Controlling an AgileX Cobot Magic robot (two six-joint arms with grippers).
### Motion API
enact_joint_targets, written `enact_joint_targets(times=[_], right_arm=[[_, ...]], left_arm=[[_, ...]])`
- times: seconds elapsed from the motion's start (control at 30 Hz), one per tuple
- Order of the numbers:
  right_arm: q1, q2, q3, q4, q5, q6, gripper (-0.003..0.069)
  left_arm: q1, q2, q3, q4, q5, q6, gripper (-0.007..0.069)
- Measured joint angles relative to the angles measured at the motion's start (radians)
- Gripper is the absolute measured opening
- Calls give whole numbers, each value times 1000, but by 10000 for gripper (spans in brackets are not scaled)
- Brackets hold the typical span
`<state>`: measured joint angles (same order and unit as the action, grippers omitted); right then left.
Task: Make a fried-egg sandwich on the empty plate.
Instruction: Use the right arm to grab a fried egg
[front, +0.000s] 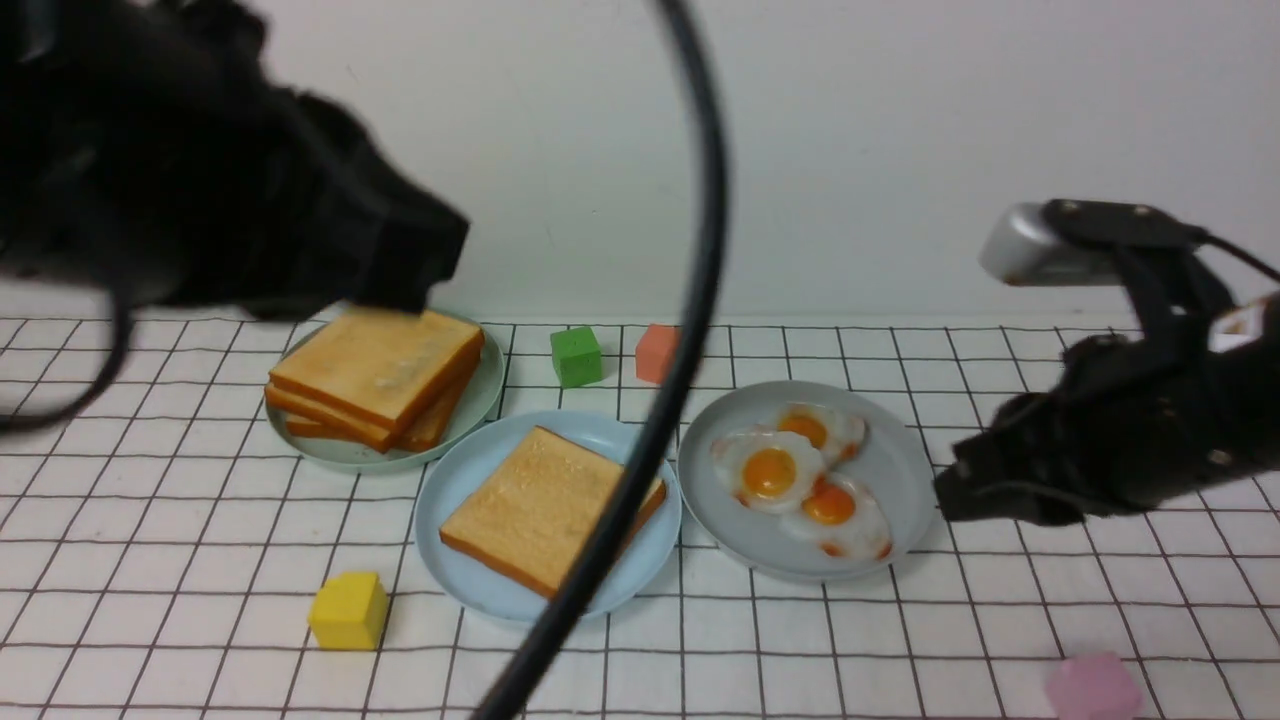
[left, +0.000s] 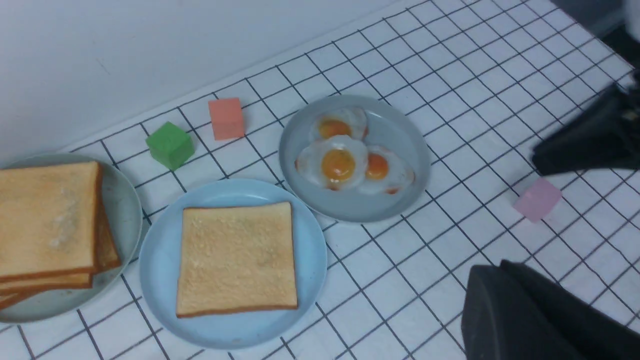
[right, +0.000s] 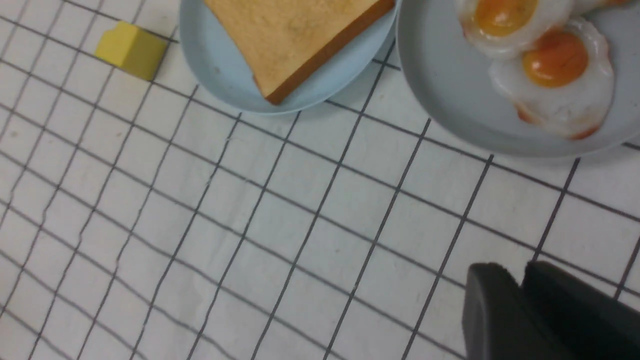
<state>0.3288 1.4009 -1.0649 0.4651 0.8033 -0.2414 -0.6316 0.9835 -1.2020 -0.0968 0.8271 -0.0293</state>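
My left gripper (left: 505, 267) is closed, the fingertips together with nothing between them, and that arm looms large and dark in the upper left of the front view. My right gripper (right: 520, 280) is over the right side of the table (front: 760, 650), its fingertips pointing left toward the grey plate (front: 910, 510). I can't tell whether those jaws are parted or pressed together.

The sky-blue plate (front: 445, 560) sits between the pale green plate (front: 490, 385) and the grey one. On it lies a square golden-brown toast slice (front: 530, 510), browned at the crust. This slice is all that I can see on the blue plate.

Three fried eggs (front: 770, 472) with glossy whites and orange yolks rest on the grey plate, crowded together and overlapping. On the pale green plate, farther off and to the left, I see a pile of toast slices (front: 370, 365) stacked askew.

A green block (front: 576, 357) and a coral block (front: 655, 353) stand near the table's far edge. A yellow block (front: 348, 612) is nearer me, left of the blue plate, and a pink block (front: 1095, 686) sits at the near right. A thick black cable (front: 640, 480) crosses my front view, hiding part of the toast slice.
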Motion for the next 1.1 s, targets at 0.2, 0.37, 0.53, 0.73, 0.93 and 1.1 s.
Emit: enact_joint_targets(times=[0.2, 0.37, 0.53, 0.73, 0.93, 1.1], right_arm=[[-43, 303, -180, 61, -9, 16, 235], [-105, 499, -315, 133, -22, 47, 291], [-129, 637, -421, 197, -38, 53, 301], [-129, 707, -473, 205, -63, 53, 301], [-129, 733, -478, 204, -93, 53, 301], [-129, 752, -482, 211, -100, 54, 301]], left_arm=[[0, -301, 369, -72, -195, 12, -13], [0, -455, 538, -108, -347, 15, -13], [0, -506, 575, -111, -394, 17, -13], [0, -485, 576, -111, -397, 17, -13], [0, -474, 576, -110, -398, 19, -13], [0, -474, 576, -105, -399, 19, -13]])
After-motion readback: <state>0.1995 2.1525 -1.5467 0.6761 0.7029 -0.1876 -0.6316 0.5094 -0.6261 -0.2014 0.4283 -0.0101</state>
